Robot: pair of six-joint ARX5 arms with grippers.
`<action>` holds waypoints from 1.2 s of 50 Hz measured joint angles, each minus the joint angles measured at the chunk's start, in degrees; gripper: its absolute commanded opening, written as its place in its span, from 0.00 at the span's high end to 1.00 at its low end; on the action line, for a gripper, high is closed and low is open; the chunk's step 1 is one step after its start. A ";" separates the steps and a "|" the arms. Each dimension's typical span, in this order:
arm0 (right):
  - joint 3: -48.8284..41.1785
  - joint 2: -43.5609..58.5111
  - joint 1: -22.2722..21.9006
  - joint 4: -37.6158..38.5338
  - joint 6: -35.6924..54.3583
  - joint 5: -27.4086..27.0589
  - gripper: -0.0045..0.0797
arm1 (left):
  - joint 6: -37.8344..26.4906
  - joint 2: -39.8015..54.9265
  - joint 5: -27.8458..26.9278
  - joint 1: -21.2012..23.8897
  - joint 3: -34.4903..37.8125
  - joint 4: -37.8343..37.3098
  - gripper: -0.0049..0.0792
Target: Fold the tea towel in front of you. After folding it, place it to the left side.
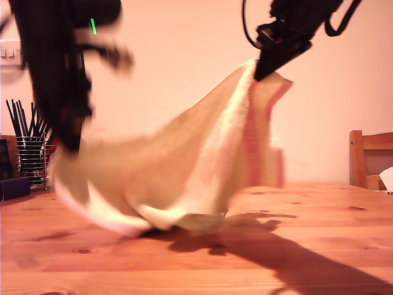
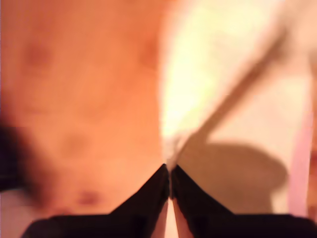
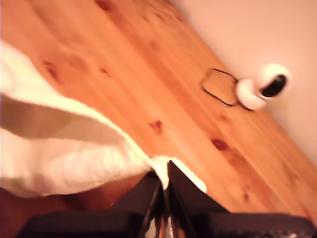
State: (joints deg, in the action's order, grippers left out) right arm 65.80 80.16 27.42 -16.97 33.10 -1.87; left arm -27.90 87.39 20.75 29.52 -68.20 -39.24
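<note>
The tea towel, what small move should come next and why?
Probably raise the lower corner level with the high one to stretch the towel out: both tools are shut on the tea towel, one corner high, one low, the middle sagging onto the wooden table, so the fold is unfinished.

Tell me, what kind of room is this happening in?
Probably a home dining room or kitchen: a wooden table, a wooden chair at the exterior view's right, and a wire holder of dark utensils by a wall switch.

The tea towel [image 1: 184,178] hangs between two raised arms, its lowest fold resting on the surface [image 1: 307,246]. A utensil rack [image 1: 31,157] stands behind at the exterior view's left; a chair [image 1: 370,160] at its right.
</note>
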 measured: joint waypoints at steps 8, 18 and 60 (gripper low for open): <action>3.80 0.00 0.04 -0.28 0.00 -0.24 0.96 | -2.27 -0.48 0.81 -2.27 -4.20 -0.26 0.97; 5.92 0.00 -0.55 -1.18 -0.02 -0.79 0.96 | -5.38 -0.48 0.81 -4.87 -6.91 0.13 0.97; 5.92 12.26 -6.54 5.97 -6.21 0.68 0.96 | -8.24 -0.11 -7.39 -11.63 -7.04 9.11 0.97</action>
State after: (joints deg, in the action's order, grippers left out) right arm 71.72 92.42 20.88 -11.00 26.89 -1.19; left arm -36.14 87.29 13.37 17.89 -75.24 -30.13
